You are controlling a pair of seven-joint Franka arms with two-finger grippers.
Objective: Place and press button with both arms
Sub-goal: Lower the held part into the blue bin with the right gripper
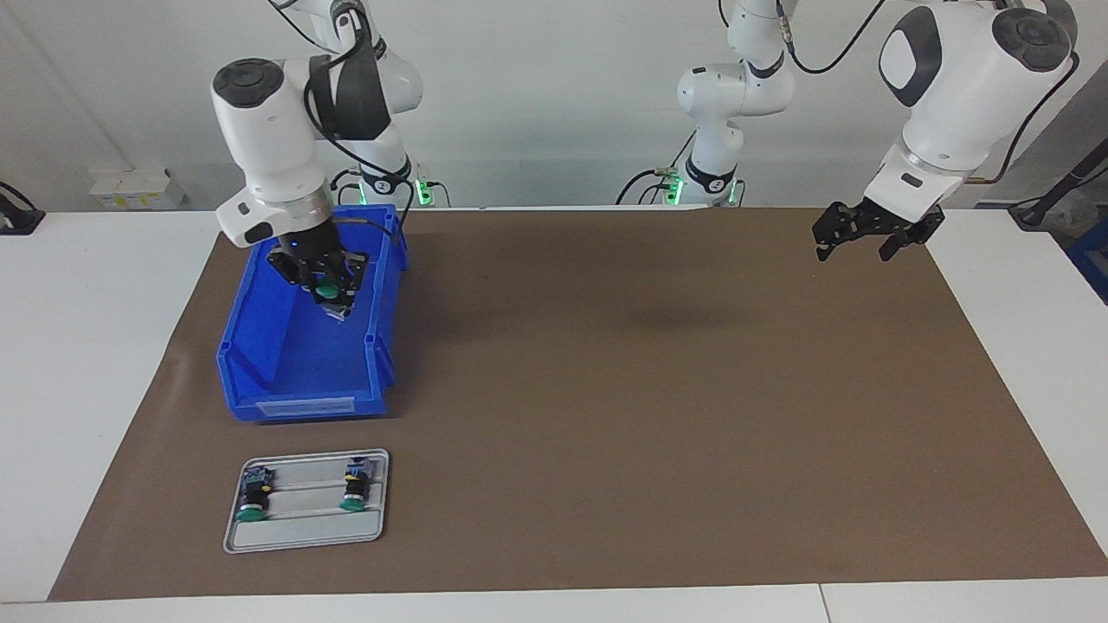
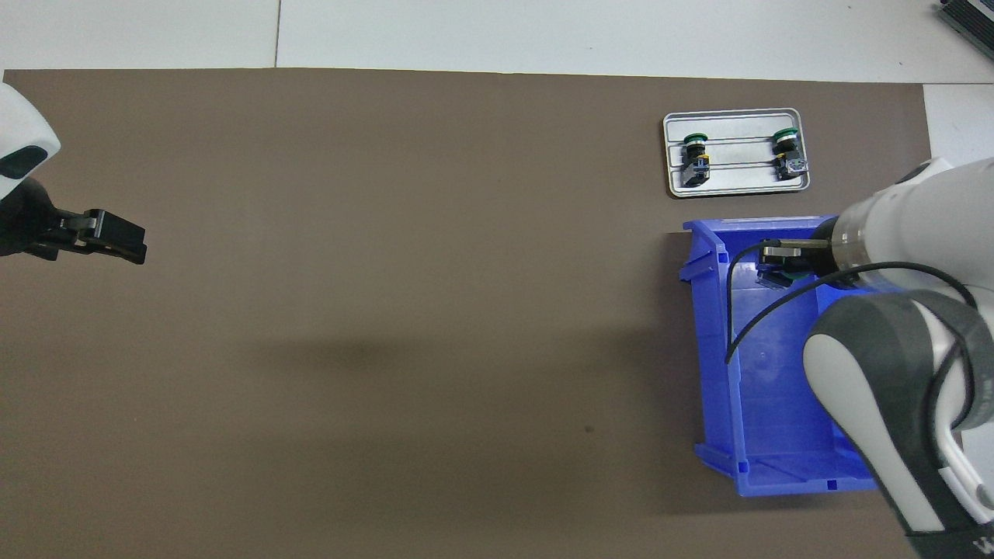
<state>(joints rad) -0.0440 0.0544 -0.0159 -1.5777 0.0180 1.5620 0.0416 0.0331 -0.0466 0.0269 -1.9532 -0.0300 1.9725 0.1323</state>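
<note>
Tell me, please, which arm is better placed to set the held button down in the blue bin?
The right. The right gripper already holds a green-capped button over the blue bin. The left gripper waits in the air at the left arm's end of the brown mat, holding nothing.

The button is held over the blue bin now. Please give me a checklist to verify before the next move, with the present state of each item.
1. Right gripper holds the button: ok, green cap shows between the fingers.
2. Button is over the bin, inside its walls: ok in both views.
3. Bin floor under it is free: ok.
4. Button touches the floor: not ok, it hangs above.
5. Left gripper out of the way: ok, it waits over the mat at its own end.
6. Two other buttons lie in the tray: ok.
</note>
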